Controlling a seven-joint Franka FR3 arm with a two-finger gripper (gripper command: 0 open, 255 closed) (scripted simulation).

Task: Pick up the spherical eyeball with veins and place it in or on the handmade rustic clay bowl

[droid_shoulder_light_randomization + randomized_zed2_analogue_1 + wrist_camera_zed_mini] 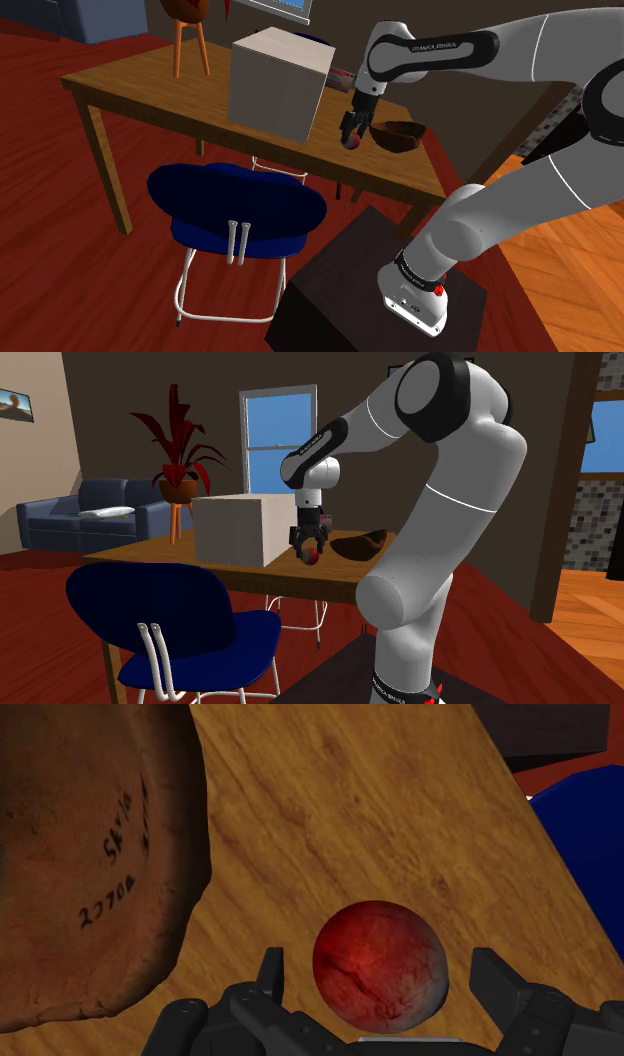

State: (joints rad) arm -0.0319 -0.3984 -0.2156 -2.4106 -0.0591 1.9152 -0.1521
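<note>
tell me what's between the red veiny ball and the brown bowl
Nothing sits there. In the wrist view, only bare wooden tabletop runs between the red ball and the brown bowl.

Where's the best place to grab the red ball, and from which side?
Around its widest middle, from straight above. The red ball is round, so only opposite sides hold; the open gripper straddles it, clear of the bowl.

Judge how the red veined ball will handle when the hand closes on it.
Probably rolls easily: the ball is round, with a flat tabletop beneath. It could slip from the narrow fingers flanking its curved sides. It seems rigid, with no sag visible.
</note>
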